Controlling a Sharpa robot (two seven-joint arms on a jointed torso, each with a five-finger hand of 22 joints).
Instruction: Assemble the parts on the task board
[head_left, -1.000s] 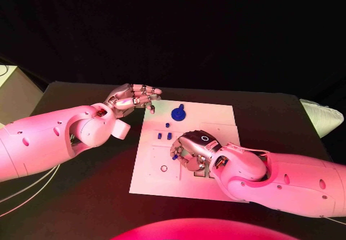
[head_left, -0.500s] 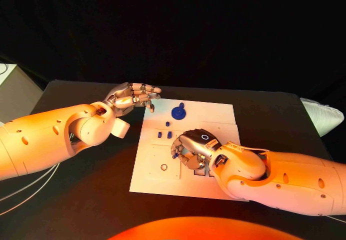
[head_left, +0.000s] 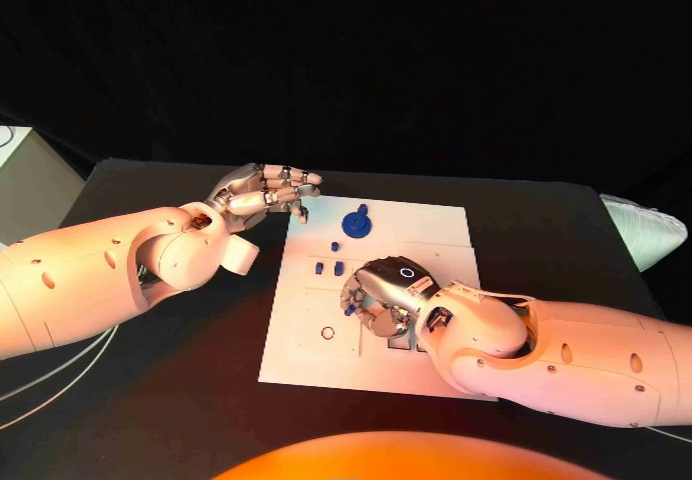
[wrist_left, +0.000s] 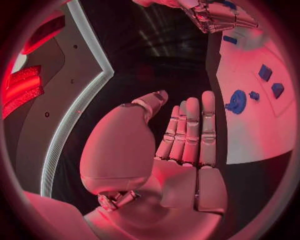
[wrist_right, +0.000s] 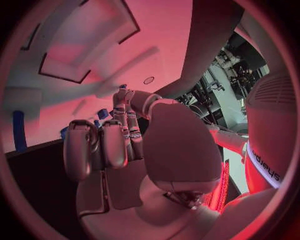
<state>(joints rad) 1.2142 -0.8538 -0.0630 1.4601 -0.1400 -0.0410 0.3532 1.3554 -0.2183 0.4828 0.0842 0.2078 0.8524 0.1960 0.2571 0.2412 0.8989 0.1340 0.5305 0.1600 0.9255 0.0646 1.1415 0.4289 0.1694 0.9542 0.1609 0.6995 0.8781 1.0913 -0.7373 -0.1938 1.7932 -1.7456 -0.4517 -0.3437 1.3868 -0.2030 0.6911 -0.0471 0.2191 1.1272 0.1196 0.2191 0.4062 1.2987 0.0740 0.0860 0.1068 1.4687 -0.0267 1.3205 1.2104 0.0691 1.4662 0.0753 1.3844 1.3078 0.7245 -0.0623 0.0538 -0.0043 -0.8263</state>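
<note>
Task board (head_left: 433, 225): a white plate flat in the middle of the black table (head_left: 562, 220), with shallow recesses and slots cut into it.

Round blue part (head_left: 358, 226): sits on the board's far end, near the left hand's side — a disc with a small tab pointing away from the robot; it also shows past the left hand's fingertips (wrist_left: 237, 101).

Small blue parts (head_left: 329, 269): two short pieces stand side by side a little nearer the robot than the disc, with a tinier one (head_left: 335, 248) between them and the disc. All rest on the board, apart from both hands.

Ring mark (head_left: 329, 333): a small dark circle on the board's near-left area, just beside the right hand's fingers.

Left hand (head_left: 268, 195): hovers at the board's far-left corner, over the table edge of the plate. From its wrist the fingers lie straight and close together, thumb (wrist_left: 152, 102) set off to the side, nothing between them — released.

Right hand (head_left: 387, 298): lies knuckles-up over the middle of the board, fingers curled downward toward the plate. From its wrist the thumb and one finger meet at their tips (wrist_right: 122, 95) with a hint of blue there; I cannot tell whether a part is pinched or the hand is merely clenched.

Right forearm (head_left: 562, 355): crosses the board's near-right corner.
</note>
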